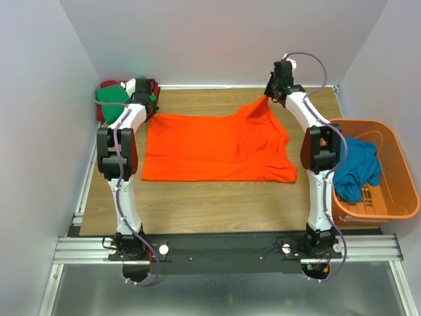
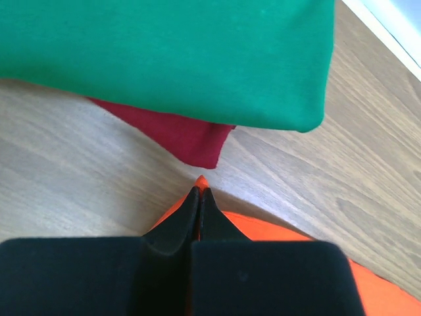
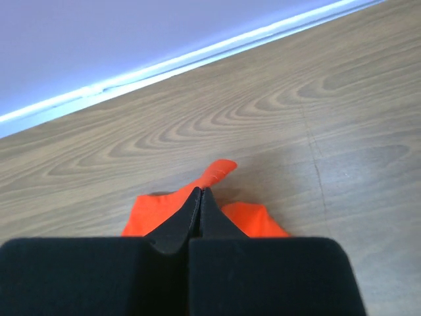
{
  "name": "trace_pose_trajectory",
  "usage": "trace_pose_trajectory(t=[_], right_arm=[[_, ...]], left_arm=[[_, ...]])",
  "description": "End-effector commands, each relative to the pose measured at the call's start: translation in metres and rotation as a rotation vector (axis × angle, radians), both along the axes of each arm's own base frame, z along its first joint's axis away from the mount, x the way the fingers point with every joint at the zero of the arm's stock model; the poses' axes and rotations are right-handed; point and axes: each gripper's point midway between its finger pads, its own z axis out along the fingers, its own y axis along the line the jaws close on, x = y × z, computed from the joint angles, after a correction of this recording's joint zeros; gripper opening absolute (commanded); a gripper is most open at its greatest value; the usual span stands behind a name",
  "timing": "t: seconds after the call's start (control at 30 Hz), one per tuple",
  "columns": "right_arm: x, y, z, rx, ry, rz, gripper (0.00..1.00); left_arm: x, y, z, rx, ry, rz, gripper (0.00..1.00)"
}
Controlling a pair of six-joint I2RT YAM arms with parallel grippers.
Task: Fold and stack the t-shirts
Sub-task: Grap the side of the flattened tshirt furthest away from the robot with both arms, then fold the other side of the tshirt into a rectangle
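- The orange t-shirt (image 1: 217,148) is spread across the middle of the table (image 1: 197,210), mostly flat, and it's wider than it is deep.
- The left gripper (image 2: 199,192) is down at the shirt's far left corner. Its fingers are pressed tight together with a sliver of orange cloth poking out past the tips, so that's a pinch on the corner, low over the wood.
- Over to the right gripper (image 3: 200,192), at the far right corner. The jaws are closed the same way, and a little tongue of orange sticks out beyond the tips.
- From above, that right corner is drawn up off the table into a peak at the gripper, with creases running down from it. The left corner sits lower, close to the surface.
- The shirt's near edge lies flat on the table, and its near right corner is blunt.
- The green t-shirt (image 2: 164,59) is folded at the table's far left corner, just beyond the left gripper and clear of the orange cloth.
- It lies on top of the dark red t-shirt (image 2: 181,135), and one red corner peeks out from under its edge.
- Off to the right of the table, the teal t-shirt (image 1: 355,168) sits crumpled in the basket (image 1: 402,178), bunched toward its left side.
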Motion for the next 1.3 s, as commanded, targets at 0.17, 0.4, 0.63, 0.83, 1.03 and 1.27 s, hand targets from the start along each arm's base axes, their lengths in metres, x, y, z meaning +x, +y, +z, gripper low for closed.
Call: trace_pose_trajectory(t=[0.17, 0.4, 0.63, 0.83, 1.03, 1.27], right_arm=[[-0.047, -0.005, 0.041, 0.044, -0.053, -0.009, 0.01], [-0.097, -0.011, 0.04, 0.078, -0.025, -0.031, 0.01], [-0.136, -0.014, 0.037, 0.121, -0.007, -0.045, 0.01], [-0.171, -0.023, 0.033, 0.131, 0.01, -0.07, 0.01], [-0.199, -0.025, 0.026, 0.141, 0.029, -0.062, 0.01], [-0.221, -0.029, 0.033, 0.149, 0.008, -0.063, 0.01]], left_arm=[[-0.002, -0.003, -0.003, -0.022, -0.013, -0.054, 0.0], [-0.012, -0.007, -0.002, -0.038, -0.029, -0.071, 0.0], [-0.022, -0.008, 0.005, -0.05, -0.049, -0.068, 0.0], [-0.035, -0.007, 0.009, -0.055, -0.058, -0.055, 0.0], [-0.047, -0.009, 0.011, -0.065, -0.066, -0.054, 0.0], [-0.061, 0.004, 0.012, -0.071, -0.067, -0.03, 0.0]])
